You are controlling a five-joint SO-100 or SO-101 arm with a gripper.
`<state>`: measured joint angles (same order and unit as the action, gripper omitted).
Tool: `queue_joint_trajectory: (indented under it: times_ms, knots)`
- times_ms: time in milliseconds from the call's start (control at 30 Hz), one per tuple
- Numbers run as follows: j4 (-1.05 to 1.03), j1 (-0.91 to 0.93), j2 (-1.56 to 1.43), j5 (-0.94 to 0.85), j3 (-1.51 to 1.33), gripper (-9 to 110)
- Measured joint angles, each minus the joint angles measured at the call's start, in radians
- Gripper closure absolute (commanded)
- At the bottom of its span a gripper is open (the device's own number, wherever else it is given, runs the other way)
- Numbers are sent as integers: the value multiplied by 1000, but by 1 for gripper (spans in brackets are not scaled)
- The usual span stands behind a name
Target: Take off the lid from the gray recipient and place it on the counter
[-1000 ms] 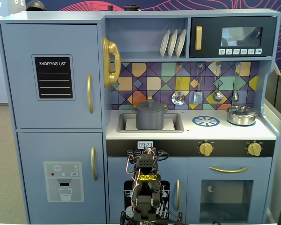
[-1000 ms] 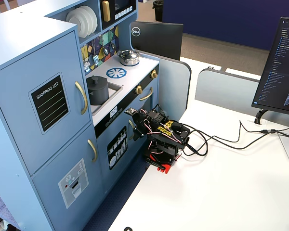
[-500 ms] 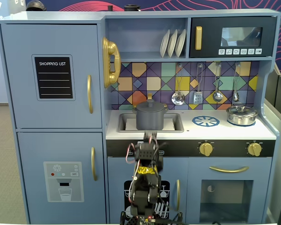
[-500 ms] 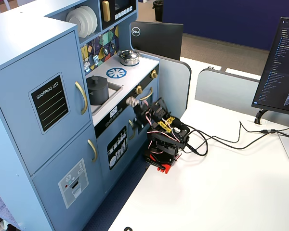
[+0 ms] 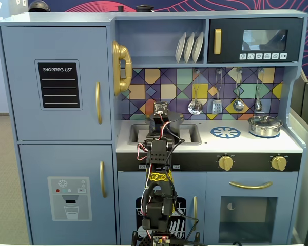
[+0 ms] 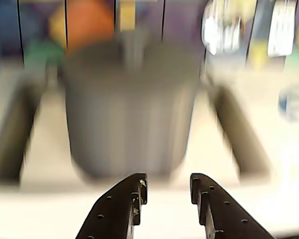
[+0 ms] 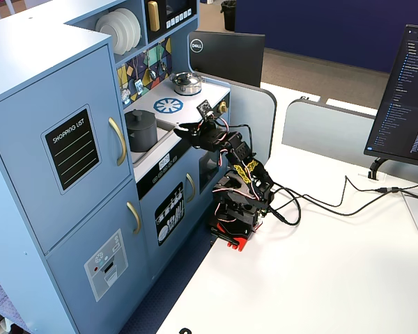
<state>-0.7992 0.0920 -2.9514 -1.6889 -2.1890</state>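
Observation:
The gray recipient (image 7: 141,132) stands in the sink recess of the toy kitchen. The lid (image 7: 139,114) sits closed on it, with its knob up. In the wrist view the recipient (image 6: 132,109) is blurred and fills the centre, and the lid's knob (image 6: 133,47) shows on top. My gripper (image 6: 167,185) is open and empty, a short way in front of the recipient's lower wall. In a fixed view the gripper (image 7: 184,129) is just right of the recipient. The counter (image 7: 195,97) with its blue burner ring (image 7: 168,105) lies beyond. In the front fixed view my arm (image 5: 159,148) hides the recipient.
A shiny silver pot (image 5: 265,125) with its own lid stands at the counter's right end, next to the burner ring (image 5: 225,132). Utensils (image 5: 217,105) hang on the tiled back wall. The sink's rim (image 5: 192,134) surrounds the recipient. A monitor (image 7: 226,56) stands behind the kitchen.

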Motion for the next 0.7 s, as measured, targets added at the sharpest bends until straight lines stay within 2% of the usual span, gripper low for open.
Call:
queue_joint_trajectory:
  times_ms: [367,700]
  knots:
    - [328,-34,138,14,-25,85]
    - [459,-32,310,69,-21,85]
